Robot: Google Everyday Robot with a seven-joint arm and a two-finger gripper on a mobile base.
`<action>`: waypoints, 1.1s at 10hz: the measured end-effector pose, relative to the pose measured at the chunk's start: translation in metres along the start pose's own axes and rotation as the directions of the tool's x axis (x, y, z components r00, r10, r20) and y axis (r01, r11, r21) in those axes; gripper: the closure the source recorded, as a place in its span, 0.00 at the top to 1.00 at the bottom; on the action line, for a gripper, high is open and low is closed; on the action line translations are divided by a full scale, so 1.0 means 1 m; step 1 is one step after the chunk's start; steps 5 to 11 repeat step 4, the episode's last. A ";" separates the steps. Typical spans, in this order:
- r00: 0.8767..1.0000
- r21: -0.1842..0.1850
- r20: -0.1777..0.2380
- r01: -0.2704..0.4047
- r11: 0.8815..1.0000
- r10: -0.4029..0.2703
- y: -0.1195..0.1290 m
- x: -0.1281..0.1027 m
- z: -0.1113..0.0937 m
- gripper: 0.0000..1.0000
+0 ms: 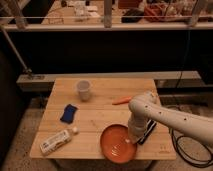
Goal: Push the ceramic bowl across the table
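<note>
The ceramic bowl (116,144) is a wide, shallow orange-red dish at the front edge of the light wooden table (105,112), slightly right of centre; its near rim reaches the table's front edge. My gripper (134,139) hangs from the white arm (170,117) that comes in from the right, and it sits at the bowl's right rim, touching or just inside it. The arm's wrist hides most of the gripper.
A whitish cup (83,90) stands at the back left. A blue cloth (69,113) lies left of centre. A white bottle (56,141) lies at the front left. An orange carrot-like item (122,101) lies mid-right. A dark flat object (147,134) lies right of the bowl.
</note>
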State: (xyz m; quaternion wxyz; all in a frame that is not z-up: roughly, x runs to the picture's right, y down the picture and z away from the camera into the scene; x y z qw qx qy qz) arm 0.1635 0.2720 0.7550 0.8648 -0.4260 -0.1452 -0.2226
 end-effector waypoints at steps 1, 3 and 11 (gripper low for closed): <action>1.000 0.000 0.001 0.001 1.000 -0.001 -0.002 0.001 0.000 0.01; 1.000 0.000 0.005 0.006 1.000 -0.006 0.000 0.003 0.001 0.01; 1.000 -0.001 0.006 0.005 1.000 -0.005 0.000 0.005 0.001 0.01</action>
